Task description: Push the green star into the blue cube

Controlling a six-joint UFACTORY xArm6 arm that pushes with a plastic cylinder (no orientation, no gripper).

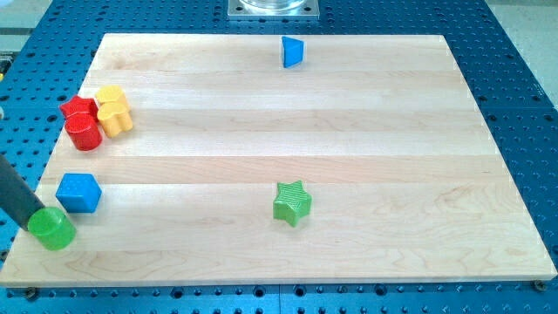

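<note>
The green star point(292, 202) lies on the wooden board point(349, 122), a little below its middle. The blue cube point(78, 192) sits far to the star's left, near the board's left edge. My tip point(38, 218) is the lower end of a dark rod coming in from the view's left edge. It is at the bottom left, touching or just behind a green cylinder point(51, 228), below and left of the blue cube and far left of the star.
A red star point(78, 108), a red cylinder point(85, 132) and two yellow blocks point(110, 94) point(115, 117) cluster at the left, above the blue cube. A blue triangular block point(293, 51) stands near the top edge. A metal base point(272, 9) sits above the board.
</note>
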